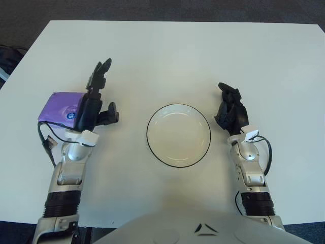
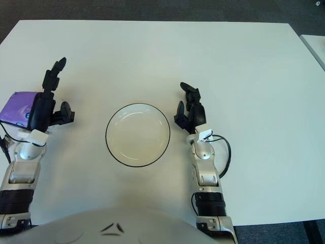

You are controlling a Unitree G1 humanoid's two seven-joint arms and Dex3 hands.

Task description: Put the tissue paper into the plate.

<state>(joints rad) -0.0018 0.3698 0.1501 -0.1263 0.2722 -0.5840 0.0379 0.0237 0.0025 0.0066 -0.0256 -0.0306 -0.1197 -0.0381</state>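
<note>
A purple tissue pack [image 1: 60, 107] lies on the white table at the left. My left hand [image 1: 96, 99] is just to its right, fingers spread, touching or nearly touching its right edge and not closed on it. A white plate with a dark rim [image 1: 179, 134] sits empty in the middle. My right hand [image 1: 231, 109] shows to the right of the plate, fingers relaxed and holding nothing. The pack also shows in the right eye view [image 2: 18, 108].
The white table [image 1: 177, 56] stretches wide behind the plate. Its left edge runs close to the tissue pack. A dark cable [image 1: 45, 137] hangs by my left forearm.
</note>
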